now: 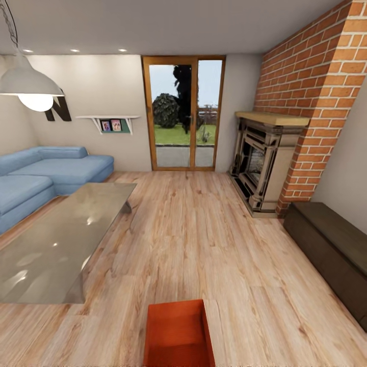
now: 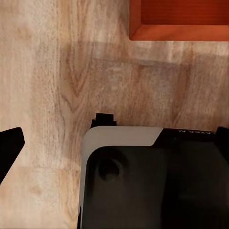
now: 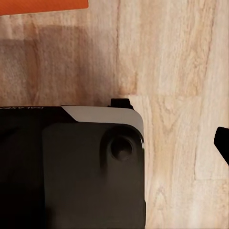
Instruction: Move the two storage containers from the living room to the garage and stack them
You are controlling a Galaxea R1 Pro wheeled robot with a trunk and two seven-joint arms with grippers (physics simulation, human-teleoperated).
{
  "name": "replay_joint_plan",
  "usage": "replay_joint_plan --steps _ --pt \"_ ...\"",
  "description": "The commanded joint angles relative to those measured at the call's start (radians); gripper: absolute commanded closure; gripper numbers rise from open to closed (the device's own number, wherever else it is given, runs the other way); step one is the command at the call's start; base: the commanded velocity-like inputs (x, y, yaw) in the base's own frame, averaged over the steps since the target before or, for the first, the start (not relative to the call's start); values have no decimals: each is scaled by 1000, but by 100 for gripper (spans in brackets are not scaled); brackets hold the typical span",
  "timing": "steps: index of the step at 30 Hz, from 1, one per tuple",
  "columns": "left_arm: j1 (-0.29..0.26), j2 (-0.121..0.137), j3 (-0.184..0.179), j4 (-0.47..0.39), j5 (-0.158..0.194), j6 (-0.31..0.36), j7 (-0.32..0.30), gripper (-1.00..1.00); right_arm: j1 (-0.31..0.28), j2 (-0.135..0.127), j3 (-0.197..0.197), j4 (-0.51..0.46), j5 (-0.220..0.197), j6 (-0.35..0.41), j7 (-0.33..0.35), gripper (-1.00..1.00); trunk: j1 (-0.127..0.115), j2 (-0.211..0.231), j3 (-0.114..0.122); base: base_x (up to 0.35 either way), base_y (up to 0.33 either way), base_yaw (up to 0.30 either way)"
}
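Both arms hang low beside the robot's base (image 2: 152, 181), probably tucked there so they stay out of the way while the robot drives up to its load. Two dark finger edges of the left pincer (image 2: 10, 149) poke into the left wrist view, one at each side, and one of the right pincer (image 3: 223, 143) pokes into the right wrist view. From that one sliver I cannot tell whether the right pincer is spread wide or closed. Neither has anything between its fingers that I can see.

One orange-red storage container (image 1: 178, 334) sits on the light wood plank floor (image 1: 204, 244) of the living room, open side up. It lies ahead of both pincers and between them, beyond the front edge of the base. A corner of it appears past the left pincer and another edge past the right one, well clear of the fingers on each side. That centred position looks deliberate: with the bin squarely between the arms, each pincer could take one side wall for a two-handed lift.

The bin has not been grasped yet, so I judge the carrying to the garage has not begun for it
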Motion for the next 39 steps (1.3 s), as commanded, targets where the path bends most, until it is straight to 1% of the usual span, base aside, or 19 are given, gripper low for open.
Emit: replay_joint_plan --steps 1,39 --pt "-1 0 0 1 10 -2 -5 -100 0 0 8 0 -8 -2 -4 -100 0 -1 -3 0 0 0" --pt "-1 -1 0 1 10 -2 -5 -100 0 0 8 0 -8 -2 -4 -100 0 -1 -62 0 0 0"
